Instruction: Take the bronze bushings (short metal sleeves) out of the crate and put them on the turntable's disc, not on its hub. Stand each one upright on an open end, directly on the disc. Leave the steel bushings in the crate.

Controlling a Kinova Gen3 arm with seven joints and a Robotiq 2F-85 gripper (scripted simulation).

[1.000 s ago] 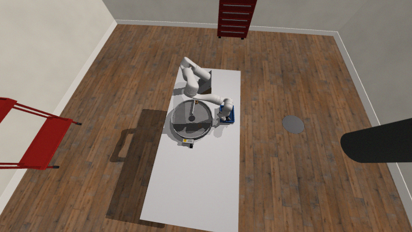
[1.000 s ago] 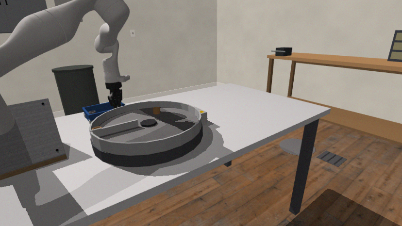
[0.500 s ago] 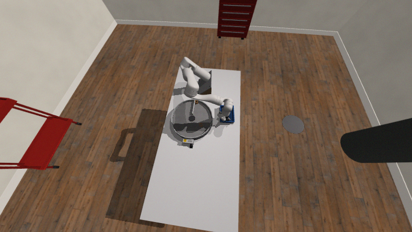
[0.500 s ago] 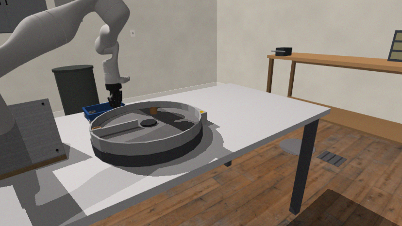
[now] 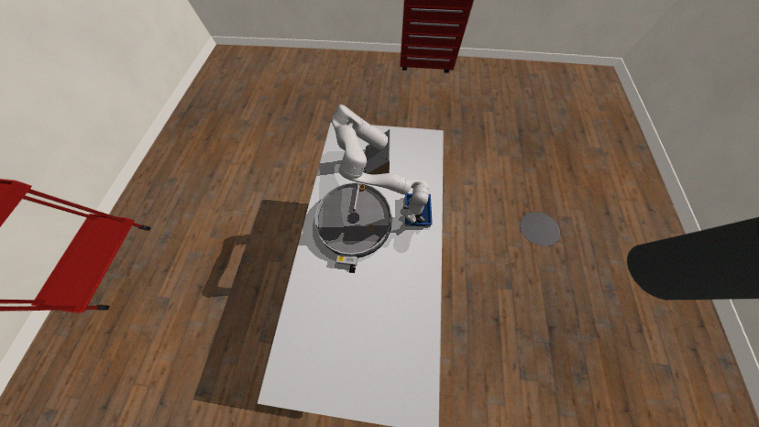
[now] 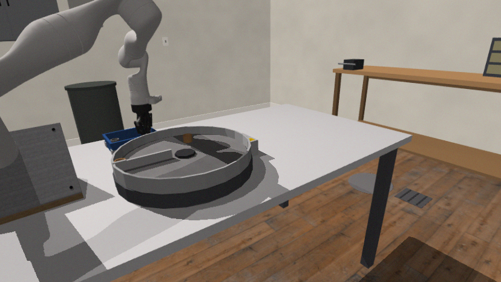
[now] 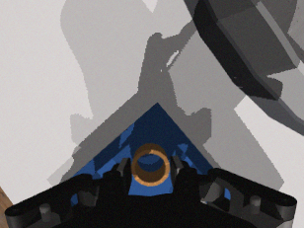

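With its bore facing up toward the wrist, the bronze bushing (image 7: 151,184) stands between the closed, gripping fingers (image 5: 420,218) (image 6: 143,127), its long axis running along their reach into the crate (image 5: 429,200) (image 6: 115,134) (image 7: 158,119).

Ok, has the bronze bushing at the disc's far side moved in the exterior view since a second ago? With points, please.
Yes: the bushing (image 5: 371,227) (image 6: 187,138) has shifted left, against the wall socket (image 6: 164,41).
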